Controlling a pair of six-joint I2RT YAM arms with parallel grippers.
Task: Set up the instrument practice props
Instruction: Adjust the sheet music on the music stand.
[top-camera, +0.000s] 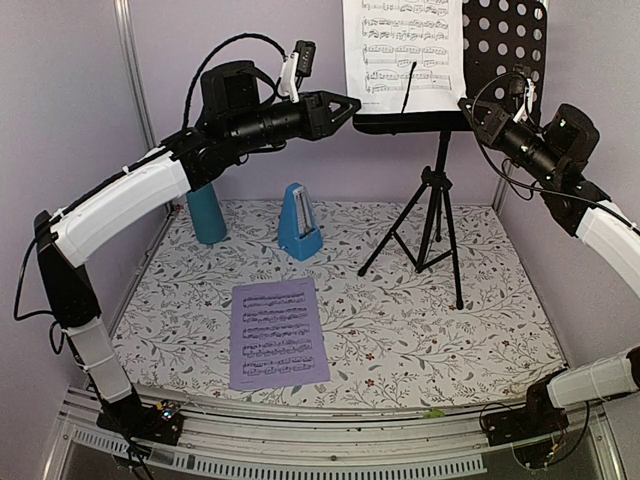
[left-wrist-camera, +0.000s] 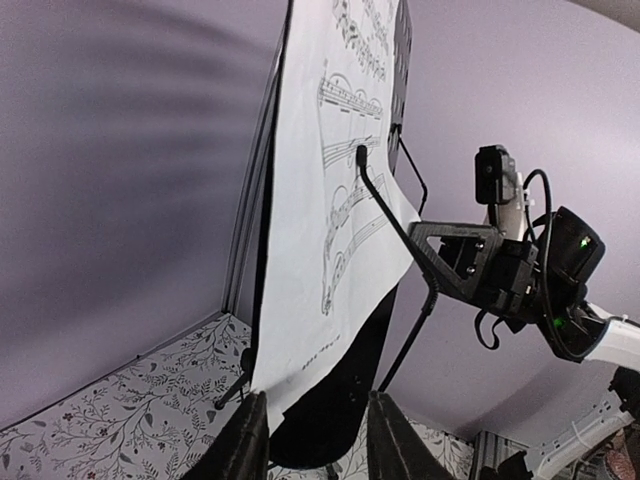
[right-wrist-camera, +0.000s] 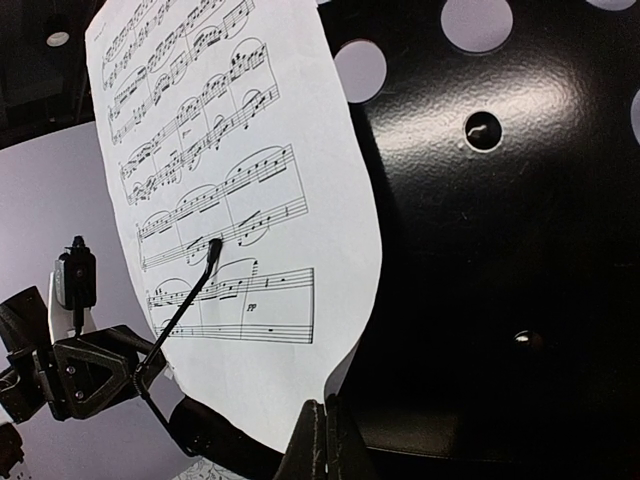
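White page (top-camera: 402, 50) rests on the tray (top-camera: 510, 45) of the stand (top-camera: 437, 205), left jaws parted beside its lower corner holding nothing, right jaws shut on the white page's lower right edge, while lavender page (top-camera: 279, 333) and blue metronome (top-camera: 300, 222) sit on the tabletop (top-camera: 480, 300) below.
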